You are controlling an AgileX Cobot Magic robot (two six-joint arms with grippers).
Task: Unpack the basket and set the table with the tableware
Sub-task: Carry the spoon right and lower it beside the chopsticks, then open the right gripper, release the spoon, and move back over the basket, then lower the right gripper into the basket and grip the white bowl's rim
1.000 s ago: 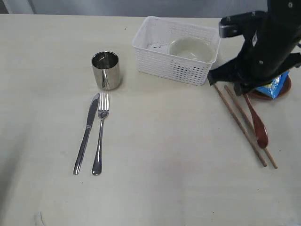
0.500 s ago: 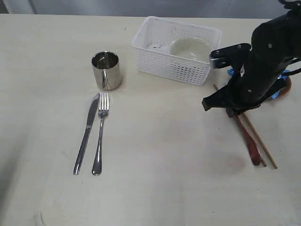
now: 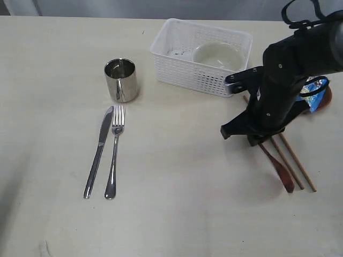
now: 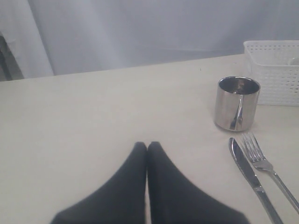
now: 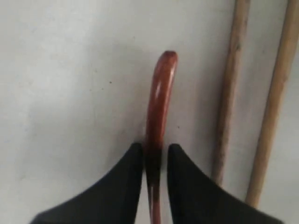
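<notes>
The reddish-brown wooden spoon (image 3: 280,170) lies flat on the table (image 3: 182,203), just left of the pair of chopsticks (image 3: 296,162). My right gripper (image 3: 257,140) stands low over the spoon's handle (image 5: 161,93), slightly open, with one finger on each side and a thin gap showing. The chopsticks (image 5: 229,93) run alongside. The white bowl (image 3: 217,54) sits in the white basket (image 3: 198,77). The steel cup (image 3: 121,79), knife (image 3: 99,150) and fork (image 3: 114,152) lie at the left. My left gripper (image 4: 147,144) is shut and empty, above the table well away from the cup (image 4: 237,102).
A dark brown plate (image 3: 323,101) with a blue snack bag (image 3: 315,92) on it sits at the right edge, mostly hidden behind my right arm. The left arm does not show in the exterior view.
My right gripper carried the spoon leftward and toward the front, across the chopsticks, and set it down on their left. Its jaws have loosened around the handle.
</notes>
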